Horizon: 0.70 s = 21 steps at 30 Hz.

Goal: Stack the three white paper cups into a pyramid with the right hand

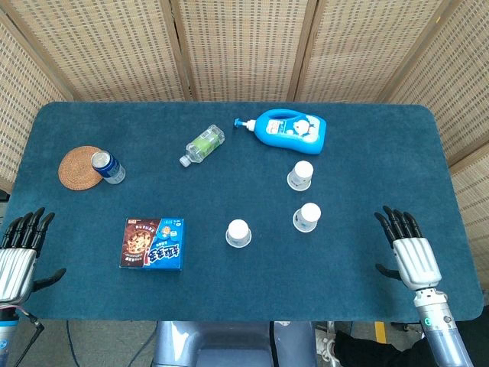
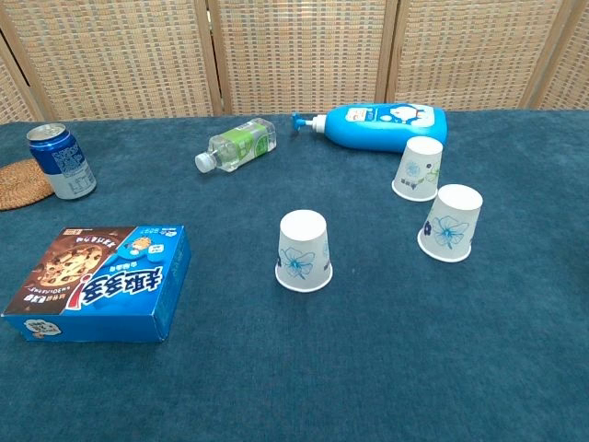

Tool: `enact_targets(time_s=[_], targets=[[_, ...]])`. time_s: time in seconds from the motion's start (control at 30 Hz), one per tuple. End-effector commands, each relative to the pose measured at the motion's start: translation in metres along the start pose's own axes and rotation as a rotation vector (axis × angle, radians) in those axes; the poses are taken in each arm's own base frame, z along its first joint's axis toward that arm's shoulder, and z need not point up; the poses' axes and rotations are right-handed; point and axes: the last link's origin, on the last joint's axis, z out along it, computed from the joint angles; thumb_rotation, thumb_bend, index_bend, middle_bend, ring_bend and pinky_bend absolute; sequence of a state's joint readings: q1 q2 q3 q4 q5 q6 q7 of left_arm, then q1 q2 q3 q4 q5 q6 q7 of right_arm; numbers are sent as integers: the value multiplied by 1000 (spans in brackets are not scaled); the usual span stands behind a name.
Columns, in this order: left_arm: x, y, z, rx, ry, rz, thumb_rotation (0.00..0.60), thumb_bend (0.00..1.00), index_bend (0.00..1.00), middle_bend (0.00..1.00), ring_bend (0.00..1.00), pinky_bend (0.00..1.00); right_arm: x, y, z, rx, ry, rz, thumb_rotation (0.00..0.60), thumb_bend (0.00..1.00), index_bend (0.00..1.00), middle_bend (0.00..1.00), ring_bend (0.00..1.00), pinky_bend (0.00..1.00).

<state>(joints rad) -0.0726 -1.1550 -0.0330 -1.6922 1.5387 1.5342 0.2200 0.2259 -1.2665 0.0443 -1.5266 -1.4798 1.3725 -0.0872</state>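
Looking down from the head camera, I've got my right hand (image 1: pixel 410 248) hovering over the table's (image 1: pixel 382 294) near right edge, palm down, fingers extended and slightly apart, thumb out to the side, holding nothing. My left hand (image 1: pixel 21 248) hovers the same way over the near left edge, fingers straight and fanned a little, empty as well. Neither hand shows in the chest camera.

I'll take the nearest cup (image 1: pixel 238 233) (image 2: pixel 304 250) as my landmark: it stands upside down on the blue cloth, close to the middle of the near half. To its right and a touch farther back is the second cup (image 1: pixel 307 217) (image 2: pixel 450 222), also inverted. Behind that one, farther from me, stands the third cup (image 1: pixel 300 175) (image 2: pixel 419 168), inverted too, close to the second but apart from it. All three are separate; nothing is stacked yet.

Left of the landmark cup lies a blue cookie box (image 1: pixel 152 243) (image 2: pixel 97 284), flat on the cloth. Far behind the cup, a blue pump bottle (image 1: pixel 288 130) (image 2: pixel 379 127) lies on its side, and left of that a small clear bottle with a green label (image 1: pixel 202 144) (image 2: pixel 237 145) lies on its side as well. Well off to the back left, a blue can (image 1: pixel 108 167) (image 2: pixel 62 162) stands upright, touching the edge of a woven coaster (image 1: pixel 76 167) (image 2: pixel 18 184).
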Motion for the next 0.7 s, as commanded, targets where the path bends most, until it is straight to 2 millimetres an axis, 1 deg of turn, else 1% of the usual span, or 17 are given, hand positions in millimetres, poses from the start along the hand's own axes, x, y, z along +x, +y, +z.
enact_targets(time_s=[0.03,0.3,0.7], targets=[[1,-1,0,5,2,-1,600,133,0,0,0,53,-1,0,0,1,-6,-7,600,134,47,0,0,53],[6,-2,-2,4,27,-6,600,133,0,0,0,53,-1,-4,-1,14,-12,10,600,134,46,0,0,53],[8,-3,0,8,25,-11,600,132,0,0,0,53,-3,-4,-1,18,-18,3,600,134,46,0,0,54]])
